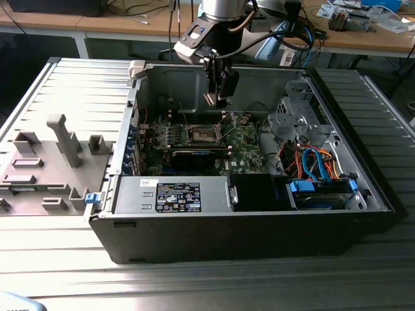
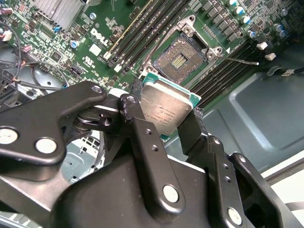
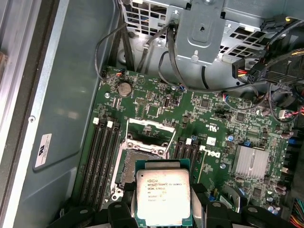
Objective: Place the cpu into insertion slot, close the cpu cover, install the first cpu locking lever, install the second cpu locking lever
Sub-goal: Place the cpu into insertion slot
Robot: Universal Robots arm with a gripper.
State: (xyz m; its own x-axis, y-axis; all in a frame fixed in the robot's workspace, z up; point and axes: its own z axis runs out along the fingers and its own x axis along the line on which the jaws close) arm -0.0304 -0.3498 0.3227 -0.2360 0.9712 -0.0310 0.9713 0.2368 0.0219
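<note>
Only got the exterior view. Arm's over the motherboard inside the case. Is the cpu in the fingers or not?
Observer: Yes. Both wrist views show the cpu clamped between the fingers of the gripper.
Operator: Slot empty?
Observer: Empty. The second wrist view shows the insertion slot with its contacts bare, and the cpu is held clear of it.
Operator: Cover out of the way?
Observer: In the first wrist view the cpu cover is swung open beyond the slot, not lying over it.
</note>
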